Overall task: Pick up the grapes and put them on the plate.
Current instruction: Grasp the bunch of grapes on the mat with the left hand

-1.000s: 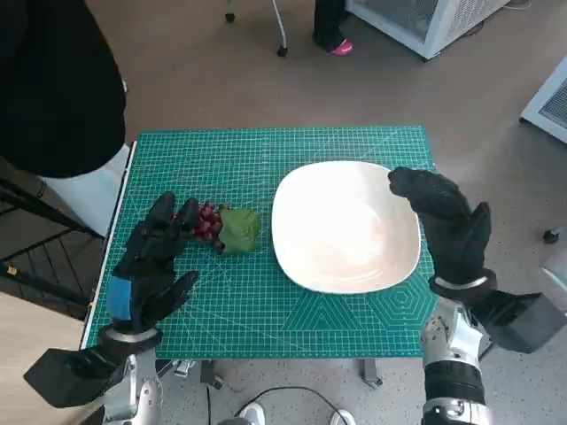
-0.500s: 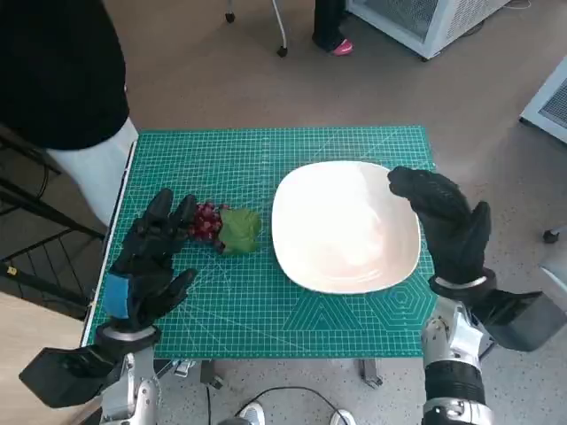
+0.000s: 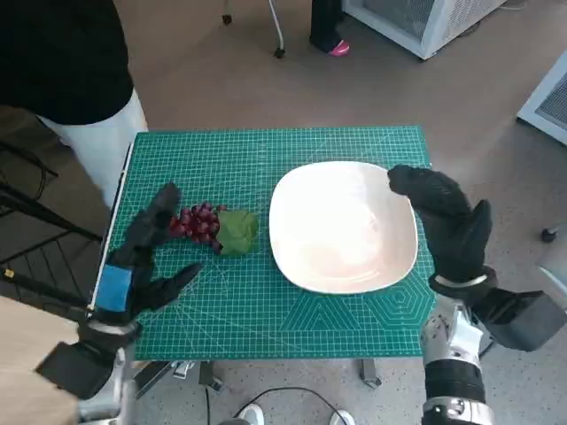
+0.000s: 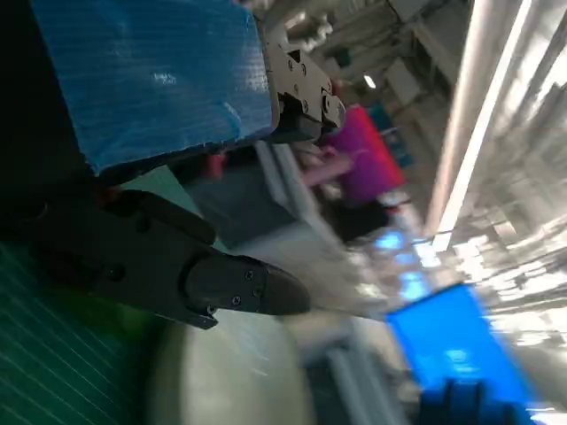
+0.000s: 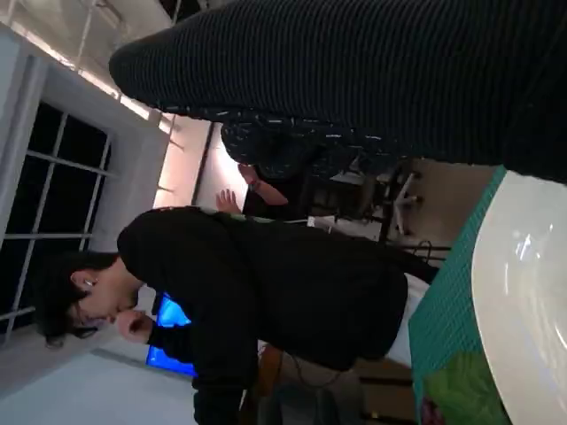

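Dark red grapes (image 3: 197, 221) with green leaf (image 3: 236, 231), white plate (image 3: 343, 226), green gridded mat (image 3: 266, 159)

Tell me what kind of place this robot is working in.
Probably a lab or office workspace, not a home. A green cutting mat with a printed grid covers the small table, a person in dark clothes stands close by, and a white cabinet stands on the plain brown floor.

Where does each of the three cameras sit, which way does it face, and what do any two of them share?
Head view: on the robot's head, looking steeply down at the mat, grapes and plate; both forearms and hands show.
Left wrist view: behind the left hand, facing out across the table into a blurred room.
Right wrist view: behind the right hand, facing a standing person.
Shared: the plate shows in the head and right wrist views.
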You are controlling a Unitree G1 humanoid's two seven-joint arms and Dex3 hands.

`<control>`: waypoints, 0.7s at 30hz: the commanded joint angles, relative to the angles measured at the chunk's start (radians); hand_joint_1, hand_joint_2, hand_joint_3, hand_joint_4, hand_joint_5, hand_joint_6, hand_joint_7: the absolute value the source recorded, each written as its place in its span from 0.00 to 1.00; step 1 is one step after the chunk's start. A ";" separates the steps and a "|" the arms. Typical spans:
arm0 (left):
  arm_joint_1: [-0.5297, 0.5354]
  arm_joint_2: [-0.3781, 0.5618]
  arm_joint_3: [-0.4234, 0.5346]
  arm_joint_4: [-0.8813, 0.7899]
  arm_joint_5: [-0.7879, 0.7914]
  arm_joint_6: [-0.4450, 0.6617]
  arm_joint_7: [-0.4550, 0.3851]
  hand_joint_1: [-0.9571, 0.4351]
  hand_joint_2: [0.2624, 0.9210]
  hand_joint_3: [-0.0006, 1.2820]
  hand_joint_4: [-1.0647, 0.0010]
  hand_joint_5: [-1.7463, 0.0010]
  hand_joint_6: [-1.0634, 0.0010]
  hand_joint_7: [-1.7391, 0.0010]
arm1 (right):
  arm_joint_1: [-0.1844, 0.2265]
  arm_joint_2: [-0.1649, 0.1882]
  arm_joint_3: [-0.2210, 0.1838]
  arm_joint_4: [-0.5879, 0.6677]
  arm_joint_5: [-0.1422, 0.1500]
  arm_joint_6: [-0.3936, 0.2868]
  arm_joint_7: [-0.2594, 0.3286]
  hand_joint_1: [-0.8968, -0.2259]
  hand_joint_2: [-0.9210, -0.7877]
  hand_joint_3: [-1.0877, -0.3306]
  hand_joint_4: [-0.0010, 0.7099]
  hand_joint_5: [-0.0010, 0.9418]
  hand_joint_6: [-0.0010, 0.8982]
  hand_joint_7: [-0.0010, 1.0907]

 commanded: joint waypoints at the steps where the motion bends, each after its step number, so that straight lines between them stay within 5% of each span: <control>1: -0.055 0.140 -0.011 -0.266 0.454 0.225 0.078 0.30 0.87 0.02 0.84 1.00 0.76 0.99 | -0.005 0.007 -0.003 0.042 -0.006 0.010 0.009 0.80 0.00 0.69 0.79 0.00 0.54 0.01; 21: -0.162 0.198 -0.184 -0.161 0.623 0.473 0.102 0.39 0.79 0.00 0.83 1.00 0.72 0.99 | -0.018 0.010 -0.015 0.062 -0.004 0.000 0.020 0.79 0.00 0.71 0.79 0.00 0.54 0.01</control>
